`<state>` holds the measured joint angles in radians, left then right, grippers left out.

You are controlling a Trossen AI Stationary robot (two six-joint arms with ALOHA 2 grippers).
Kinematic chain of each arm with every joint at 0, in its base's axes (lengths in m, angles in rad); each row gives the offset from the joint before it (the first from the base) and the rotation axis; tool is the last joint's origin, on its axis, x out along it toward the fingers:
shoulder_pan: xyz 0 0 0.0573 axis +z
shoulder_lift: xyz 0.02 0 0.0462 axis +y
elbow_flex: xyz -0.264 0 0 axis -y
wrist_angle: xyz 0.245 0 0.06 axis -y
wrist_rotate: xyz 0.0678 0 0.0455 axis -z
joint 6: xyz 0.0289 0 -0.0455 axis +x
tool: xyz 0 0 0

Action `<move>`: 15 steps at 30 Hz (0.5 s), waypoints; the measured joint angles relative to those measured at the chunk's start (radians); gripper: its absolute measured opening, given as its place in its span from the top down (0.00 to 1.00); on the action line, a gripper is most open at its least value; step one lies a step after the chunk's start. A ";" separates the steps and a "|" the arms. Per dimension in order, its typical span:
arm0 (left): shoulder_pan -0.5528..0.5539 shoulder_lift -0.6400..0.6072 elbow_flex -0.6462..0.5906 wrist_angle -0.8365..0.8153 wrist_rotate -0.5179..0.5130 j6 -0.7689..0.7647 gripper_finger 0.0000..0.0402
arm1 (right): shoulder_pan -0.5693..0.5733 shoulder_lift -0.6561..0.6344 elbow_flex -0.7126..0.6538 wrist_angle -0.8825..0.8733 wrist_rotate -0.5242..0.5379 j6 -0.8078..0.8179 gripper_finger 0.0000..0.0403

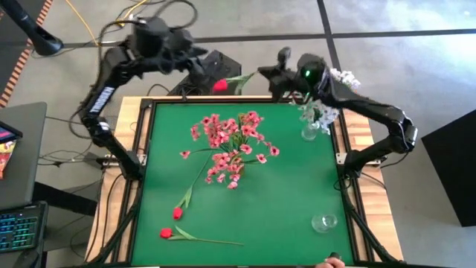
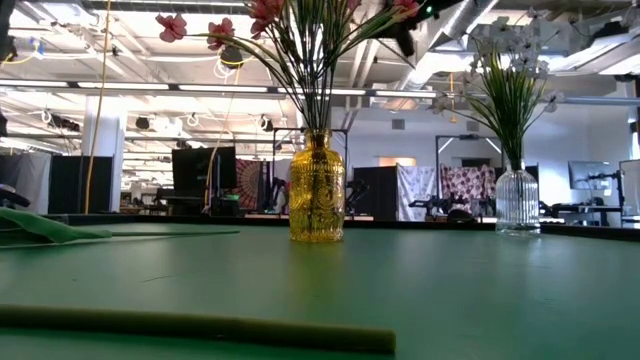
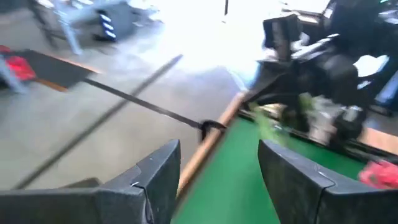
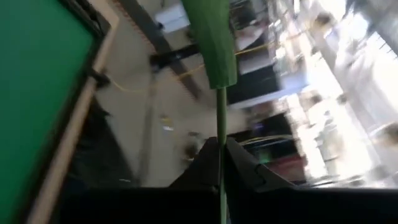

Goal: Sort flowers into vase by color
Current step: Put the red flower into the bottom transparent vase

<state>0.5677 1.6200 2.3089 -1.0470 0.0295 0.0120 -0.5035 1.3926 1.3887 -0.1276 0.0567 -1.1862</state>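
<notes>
We are seeing the left end effector (image 3: 217, 177) holding its blunt dark fingers half open above the green felt counter (image 1: 282, 201), beside a red bud (image 1: 219, 85). Pink sprays (image 1: 230, 145) are standing in a ribbed amber glass vase (image 2: 317, 188). The right end effector (image 4: 221, 163) is pinching that bud's thin green stem (image 4: 221, 124).
</notes>
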 joint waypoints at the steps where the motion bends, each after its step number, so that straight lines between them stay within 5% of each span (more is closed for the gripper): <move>1: 0.008 -0.011 0.000 0.002 -0.015 0.007 0.49 | -0.014 0.000 0.034 -0.048 -0.028 0.059 0.93; 8: 0.034 -0.055 0.000 -0.012 -0.008 0.066 0.49 | -0.044 -0.036 0.214 -0.165 -0.244 0.394 0.93; 15: 0.034 -0.066 0.000 0.007 0.064 0.151 0.51 | 0.037 -0.162 0.299 -0.161 -0.286 0.811 0.93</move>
<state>0.6018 1.5539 2.3089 -1.0398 0.0935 0.1628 -0.4663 1.2304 1.6876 -0.2886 -0.2295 -0.3751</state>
